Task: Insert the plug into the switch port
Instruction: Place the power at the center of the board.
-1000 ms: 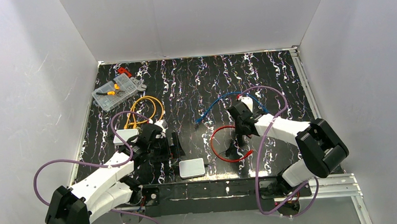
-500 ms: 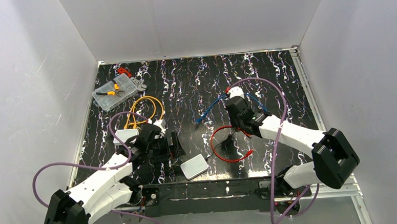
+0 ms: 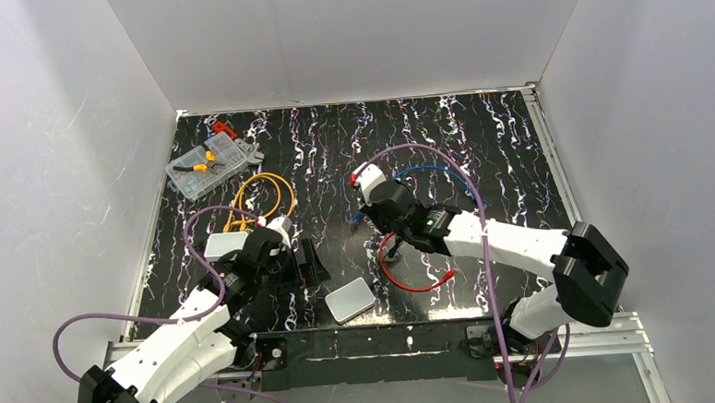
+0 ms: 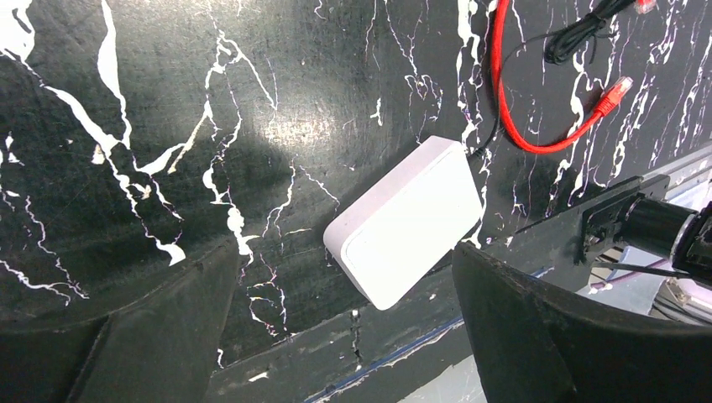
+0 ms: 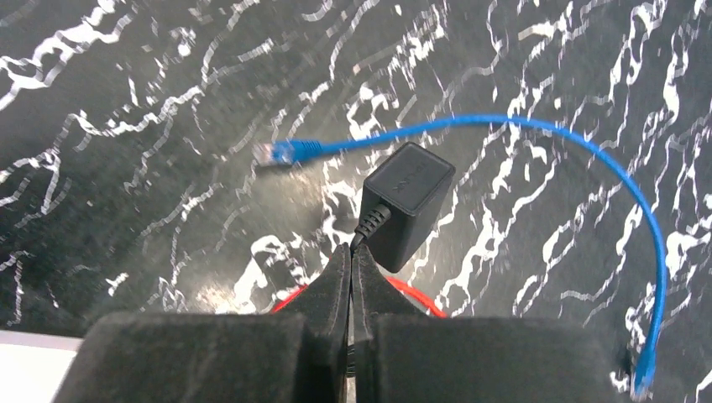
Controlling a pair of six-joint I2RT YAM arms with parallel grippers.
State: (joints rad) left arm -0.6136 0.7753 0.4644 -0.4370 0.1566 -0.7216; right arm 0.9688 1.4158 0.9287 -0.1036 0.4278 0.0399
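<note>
The flat grey-white box (image 3: 350,301) lies on the black table (image 3: 332,147) at its near edge, between the two arm bases. It sits turned a bit, with one corner pointing away. Its port cannot be seen in any view. The left pincer (image 4: 340,252) hangs to the left of the box. Its two dark fingers (image 4: 537,327) stand wide apart, both to the left of the box, and it holds nothing. The right pincer (image 5: 351,256) is out past the middle of the table. Its fingers are pressed tight together on a thin black cord (image 5: 363,231), right where the cord goes into a small black block (image 5: 409,201). In the left wrist view a thin black cord runs up to the far corner of the box, but it is too small to tell if it goes in. A red cable (image 3: 404,282) lies in a loop just beside the box. The red plug (image 4: 620,86) on its end rests on the table near the box, not touching it. A blue cable (image 5: 537,134) bends around the black block. A yellow cable (image 3: 261,193), a smaller white box (image 3: 226,245) and a clear case (image 3: 206,165) lie on the left side.
</note>
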